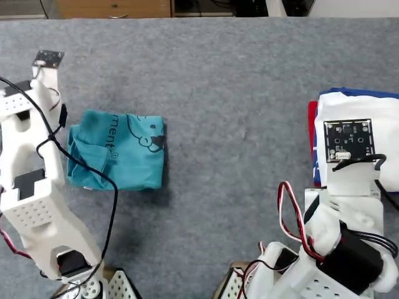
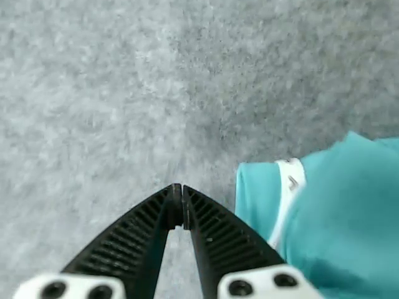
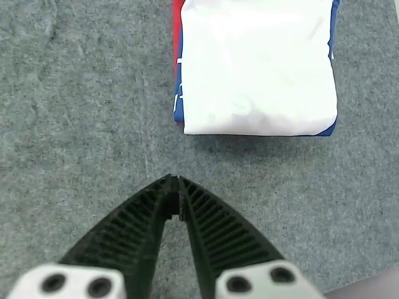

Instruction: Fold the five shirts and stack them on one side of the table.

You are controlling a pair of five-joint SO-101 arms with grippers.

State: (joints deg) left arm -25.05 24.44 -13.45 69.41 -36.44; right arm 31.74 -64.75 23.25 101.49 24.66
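four shirts on show: one folded teal shirt (image 1: 116,151) (image 2: 336,218) at 9 o'clock on the grey table cover (image 1: 237,93), long axis running 9 to 3, its white-taped neck edge toward the left gripper (image 2: 177,190); at 3 o'clock, a stack of three, white shirt (image 1: 349,106) (image 3: 257,65) on top, blue shirt (image 1: 355,91) (image 3: 177,109) and red shirt (image 1: 312,131) (image 3: 177,25) peeking out underneath. left gripper pressed together, empty, just beside the teal one. right gripper (image 3: 174,184) also pressed together, empty, near the stack
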